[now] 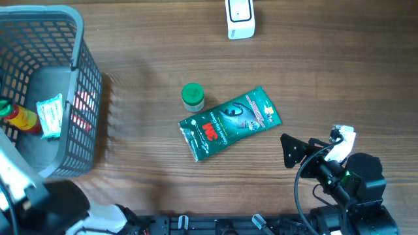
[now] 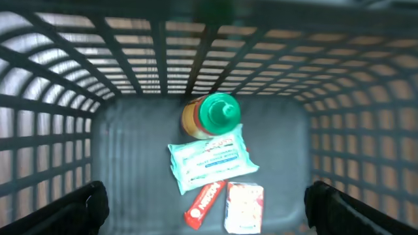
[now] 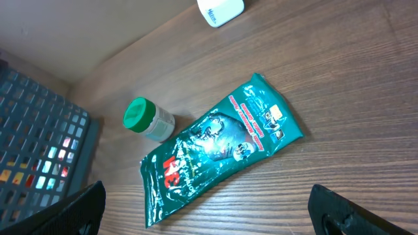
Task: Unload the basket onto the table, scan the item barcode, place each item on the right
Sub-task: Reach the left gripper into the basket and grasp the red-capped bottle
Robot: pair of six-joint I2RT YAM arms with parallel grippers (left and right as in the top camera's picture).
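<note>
**Both arms hang open-jawed; pouch lies untouched mid-table**

The green foil pouch (image 1: 230, 123) (image 3: 219, 147) lies flat on the wooden table (image 1: 326, 65) just right of the overhead frame's middle. It is set at a slant, its far end toward the upper right. A small green-capped jar (image 1: 192, 96) (image 3: 147, 119) stands just beside its upper left edge. The white scanner (image 1: 240, 18) (image 3: 221, 10) sits at the top edge of the frame, well apart from both.

The right arm (image 1: 346, 179) is in the lower right of the overhead view, its black head aimed up and left toward the pouch without reaching it. Its wrist camera looks down on the pouch. The right jaws stand wide, with the dark fingers (image 3: 78, 209) showing only at the bottom corners, and grip nothing.

The left arm (image 1: 26, 189) occupies the lower left corner, above the grey basket (image 1: 78, 39) (image 2: 130, 52). Its wrist camera looks straight into the basket. The left jaws are also spread wide and hold nothing, with the fingers (image 2: 88, 209) at the bottom corners. On the basket floor lie a green-capped bottle (image 2: 212, 114), a wipes pack (image 2: 209, 160), a red bar (image 2: 204, 203) and a small red-and-white packet (image 2: 244, 207), clustered together.
</note>
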